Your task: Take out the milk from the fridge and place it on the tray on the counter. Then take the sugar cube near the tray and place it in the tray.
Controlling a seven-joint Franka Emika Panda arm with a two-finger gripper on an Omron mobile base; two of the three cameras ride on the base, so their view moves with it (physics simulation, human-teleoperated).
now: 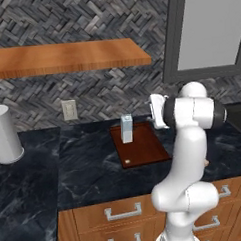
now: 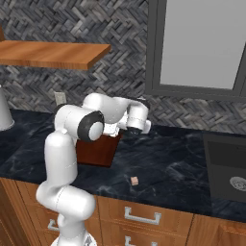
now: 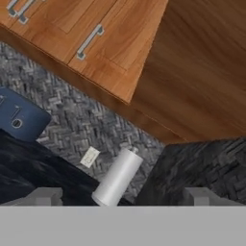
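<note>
The milk [image 1: 126, 128] stands upright at the back of the tray [image 1: 144, 151], which lies on the black counter [image 1: 90, 166]. My gripper [image 1: 155, 112] hovers just right of the carton and a little above the tray, apart from it. In the hand view the fingertips [image 3: 45, 196] stand wide apart, so the gripper [image 3: 123, 197] is open and holds nothing. The sugar cube [image 2: 135, 180] lies on the counter [image 2: 168, 158] near its front edge, right of the tray [image 2: 98, 151]. The fridge is out of view. The arm hides the milk in the right base view.
A white cylinder roll [image 1: 4, 134] stands at the far left of the counter, with a wall socket [image 1: 69, 110] behind. An orange-brown wall shelf [image 1: 64, 58] hangs above. A sink [image 2: 229, 175] lies at the right. Drawers [image 1: 122, 212] sit below the counter edge.
</note>
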